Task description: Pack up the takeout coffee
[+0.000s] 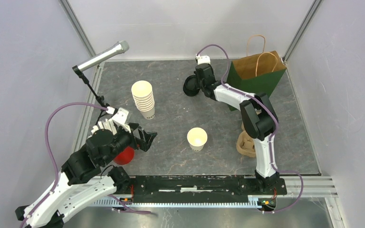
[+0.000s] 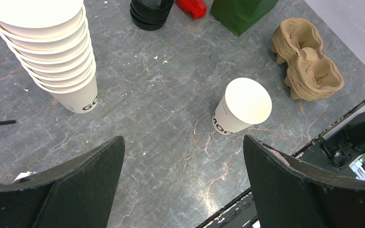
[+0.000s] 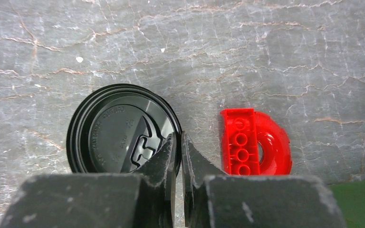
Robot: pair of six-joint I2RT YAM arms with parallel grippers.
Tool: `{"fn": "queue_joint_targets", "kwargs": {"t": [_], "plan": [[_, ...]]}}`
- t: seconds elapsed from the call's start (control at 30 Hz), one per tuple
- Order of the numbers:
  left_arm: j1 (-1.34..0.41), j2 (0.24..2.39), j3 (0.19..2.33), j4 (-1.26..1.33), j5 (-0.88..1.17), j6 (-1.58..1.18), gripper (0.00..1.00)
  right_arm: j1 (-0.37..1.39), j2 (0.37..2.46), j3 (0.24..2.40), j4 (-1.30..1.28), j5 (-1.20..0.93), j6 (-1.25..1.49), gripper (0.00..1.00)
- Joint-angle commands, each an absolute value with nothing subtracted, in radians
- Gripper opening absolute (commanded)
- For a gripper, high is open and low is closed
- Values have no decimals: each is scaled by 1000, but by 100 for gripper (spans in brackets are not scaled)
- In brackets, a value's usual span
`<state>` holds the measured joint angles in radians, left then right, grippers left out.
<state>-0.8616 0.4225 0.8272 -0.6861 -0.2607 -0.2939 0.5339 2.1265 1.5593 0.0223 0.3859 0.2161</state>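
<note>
Right pincer (image 3: pixel 179 142) clamped on black lid (image 3: pixel 116 133) rim, near far edge of counter (image 1: pixel 171 114).
Left pincer (image 2: pixel 183 140) spread wide, gripping nothing, over near-left corner; lidless paper cup (image 1: pixel 197 138) upright mid-counter; red block (image 3: pixel 255 141) just beside lid; green bag (image 1: pixel 256 76) far-right.

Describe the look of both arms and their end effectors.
The left arm and right arm have white links with black joints, and a purple cable loops off each. The left end effector and right end effector have matte black, wedge-shaped fingers with a rough, speckled surface.
</note>
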Motion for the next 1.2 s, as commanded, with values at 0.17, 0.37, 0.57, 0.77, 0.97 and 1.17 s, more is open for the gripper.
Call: {"fn": "queue_joint_targets", "kwargs": {"t": [0.17, 0.37, 0.57, 0.77, 0.97, 1.17], "plan": [[-861, 437, 828, -670, -269, -240, 100, 531, 1963, 1565, 58, 347, 189, 9], [-859, 418, 830, -676, -328, -253, 100, 531, 1883, 1533, 32, 298, 189, 9], [-860, 406, 818, -639, -318, -212, 100, 531, 1707, 1401, 2, 157, 208, 9], [-861, 462, 870, -605, -207, -83, 100, 532, 1466, 1154, -41, -67, 237, 9], [-861, 625, 945, -589, 8, 103, 90, 557, 1229, 868, 22, -257, 335, 9], [-864, 724, 916, -586, 492, 592, 80, 604, 1047, 705, 86, -329, 429, 9]]}}
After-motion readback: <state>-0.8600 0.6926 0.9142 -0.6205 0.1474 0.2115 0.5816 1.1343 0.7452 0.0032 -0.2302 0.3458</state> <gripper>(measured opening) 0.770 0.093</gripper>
